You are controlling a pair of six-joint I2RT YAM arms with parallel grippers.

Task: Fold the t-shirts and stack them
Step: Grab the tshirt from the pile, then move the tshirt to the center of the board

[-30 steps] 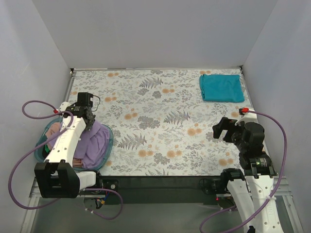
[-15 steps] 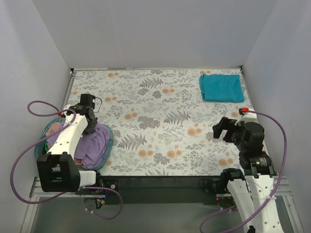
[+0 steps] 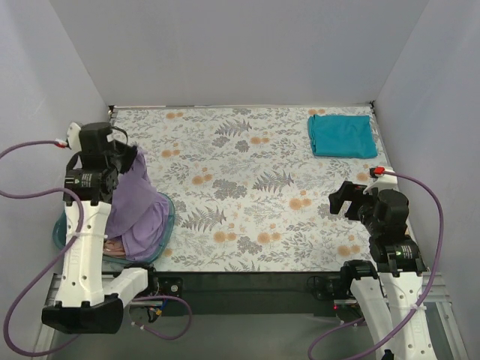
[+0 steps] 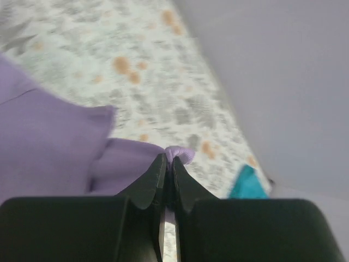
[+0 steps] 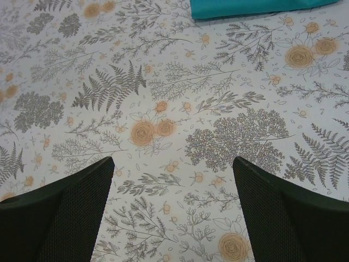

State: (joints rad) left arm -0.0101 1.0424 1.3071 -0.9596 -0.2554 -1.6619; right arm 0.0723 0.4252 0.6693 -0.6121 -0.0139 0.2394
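L gripper (image 4: pixel 168 164) fingers pinched shut on lavender tee (image 4: pixel 49 142) fold, cloth hanging below them, prob to clear basket (image 3: pixel 172 212); R gripper (image 5: pixel 173 185) fingers spread, empty.

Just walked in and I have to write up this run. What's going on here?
The left gripper is shut on a fold of the purple tee and holds it up, the rest draping into the basket at the near left of the table. The right gripper hangs open over bare table, holding nothing. A teal tee lies folded at the far right corner.
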